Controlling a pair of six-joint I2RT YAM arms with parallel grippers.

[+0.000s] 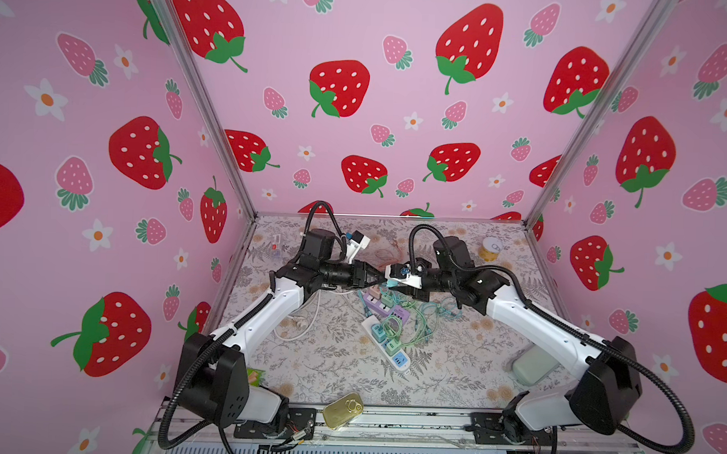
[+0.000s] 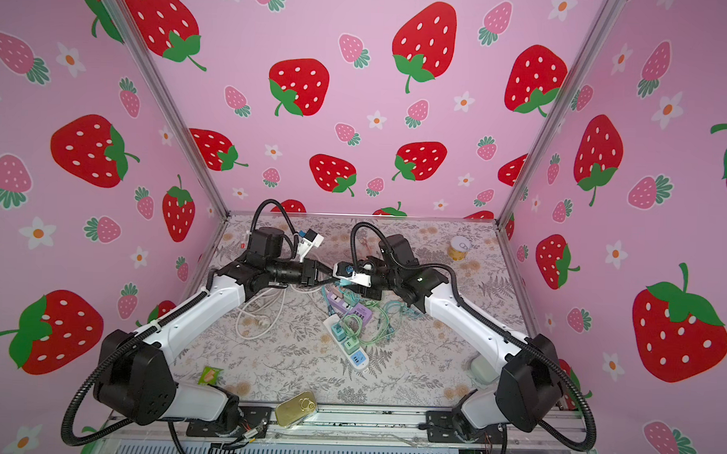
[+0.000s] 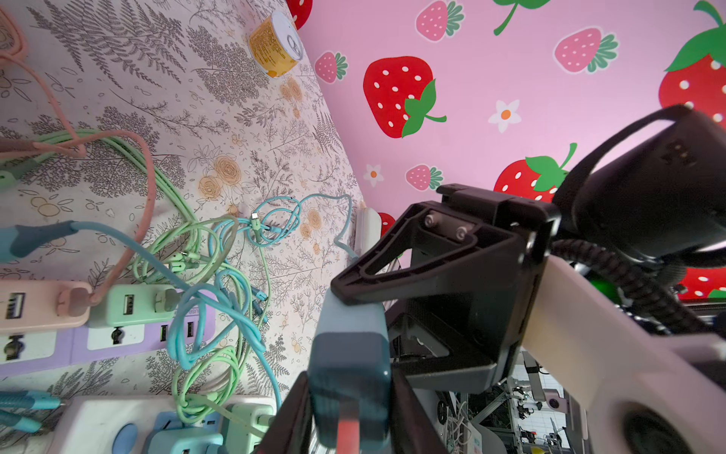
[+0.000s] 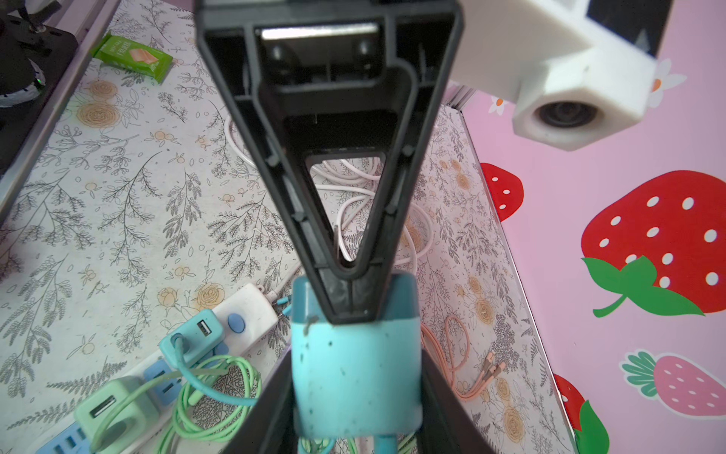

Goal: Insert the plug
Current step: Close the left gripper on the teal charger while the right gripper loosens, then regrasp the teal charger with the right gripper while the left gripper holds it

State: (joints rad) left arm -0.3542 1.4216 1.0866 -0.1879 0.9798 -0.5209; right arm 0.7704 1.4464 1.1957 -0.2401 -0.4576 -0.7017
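Your table [image 1: 452, 376] is crowded in the middle. A white power strip [image 1: 401, 360] lies on it at a slant, most of its sockets already filled with small chargers. A purple strip [image 1: 386, 310] sits just behind it under a tangle of green and blue cables [image 3: 220, 283].

Both arms meet above that tangle. The right gripper [image 1: 393, 280] is clamped on the teal plug [image 4: 355, 373], one finger on each flat side. The left gripper [image 4: 349, 298] comes in from the far end. Its fingers sit against the plug's other pair of faces and appear to be pinching it too. So you have the plug off the table, shared between the two grippers.

Treat the plug as a light, rigid plastic block that won't deform under the jaws. Its faces look smooth and slightly rounded at the edges, so it will probably slip or twist if you grip near a corner. Take hold on the flat sides, well back on the body. Leave the prongs [image 3: 347, 428] clear, since they are the thin part and likely to bend or jam if you push them in crooked. You'll likely need firm pressure to seat it. A blue cable seems to leave one end and may drag.
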